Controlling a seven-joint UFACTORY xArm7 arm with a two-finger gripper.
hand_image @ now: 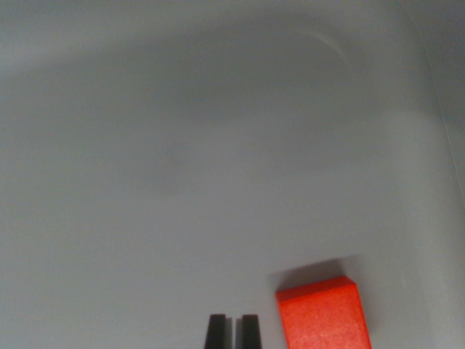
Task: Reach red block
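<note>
Wrist view: the camera looks down past the gripper onto a pale grey surface, and the picture is soft and slightly blurred.
Gripper (232,332): only the two dark fingertips show, rising from the bottom edge at the wrist view's centre, left to right.
Fingertips (216,331): they stand upright and parallel, with just a thin pale slit between them.
Gripper state: the jaws are drawn narrow, almost together, and nothing sits between them.
Red block (323,314): it lies just beside the gripper, on the wrist view's right of the fingertips, apart from them with a strip of bare surface between.
Block shape: a flat-topped, bright orange-red block, its far edge tilted slightly, its near end cut off by the bottom edge of the picture.
Block shadow (312,273): a dark patch lies just beyond the block's far edge, farther from the gripper.
Contact: the fingertips do not touch the block.
Surface (182,182): smooth, light grey and bare ahead of the gripper, with a broad, faint darker band of shade crossing its far part.
Far corner: on the wrist view's upper right, a faint curved line and a paler edge show, too blurred to tell what they are.
</note>
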